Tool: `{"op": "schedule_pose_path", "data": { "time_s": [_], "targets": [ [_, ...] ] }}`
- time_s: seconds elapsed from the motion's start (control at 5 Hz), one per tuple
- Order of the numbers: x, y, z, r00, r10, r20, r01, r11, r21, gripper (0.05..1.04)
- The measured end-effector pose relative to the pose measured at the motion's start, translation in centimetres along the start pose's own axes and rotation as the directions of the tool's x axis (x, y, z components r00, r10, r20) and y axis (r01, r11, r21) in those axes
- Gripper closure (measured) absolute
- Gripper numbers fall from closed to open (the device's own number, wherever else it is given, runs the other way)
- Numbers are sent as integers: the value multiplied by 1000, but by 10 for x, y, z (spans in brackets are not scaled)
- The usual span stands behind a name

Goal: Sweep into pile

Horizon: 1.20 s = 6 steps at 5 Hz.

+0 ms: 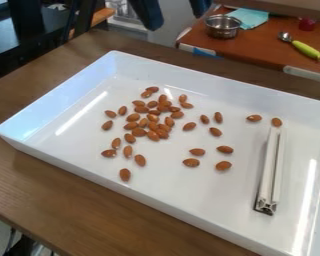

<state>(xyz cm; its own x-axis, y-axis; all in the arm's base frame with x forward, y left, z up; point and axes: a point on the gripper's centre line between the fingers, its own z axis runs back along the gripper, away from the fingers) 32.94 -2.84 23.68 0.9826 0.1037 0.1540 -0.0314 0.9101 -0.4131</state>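
Observation:
At the top edge my gripper (pixel 177 23) hangs beyond the tray's far side, its two dark fingers apart with nothing between them. Many brown almonds (pixel 152 118) lie in the white tray (pixel 62 165), most of them clustered left of centre. Several looser almonds (pixel 191 162) are scattered around the middle, and a few lie below the cluster. A long, narrow white bar (pixel 269 167) rests lengthwise on the tray's right part, apart from the gripper. Two almonds (pixel 254 118) are near its far end.
High walls surround the tray on a brown wooden table (pixel 36 182). Behind it, an orange-brown table (pixel 256 47) holds a metal pot (pixel 223 27), a light teal cloth (pixel 250 18) and a green-handled utensil (pixel 305 49). Dark furniture stands at the upper left.

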Motion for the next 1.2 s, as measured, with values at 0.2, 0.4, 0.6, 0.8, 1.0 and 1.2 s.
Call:
{"op": "schedule_pose_path", "data": {
  "time_s": [0.2,0.4,0.6,0.8,1.0,1.2],
  "targets": [
    [-3,6,-15,998,26,-49,-26,1000,2,83],
    [3,-9,-36,997,58,-48,-57,998,20,83],
    [9,-22,-59,994,93,-64,-90,995,49,83],
    [16,-30,-69,994,107,-2,-107,990,97,83],
    [21,-42,-77,994,85,64,-93,985,146,83],
    [20,-43,-90,991,67,117,-92,968,233,83]
  ]
}}
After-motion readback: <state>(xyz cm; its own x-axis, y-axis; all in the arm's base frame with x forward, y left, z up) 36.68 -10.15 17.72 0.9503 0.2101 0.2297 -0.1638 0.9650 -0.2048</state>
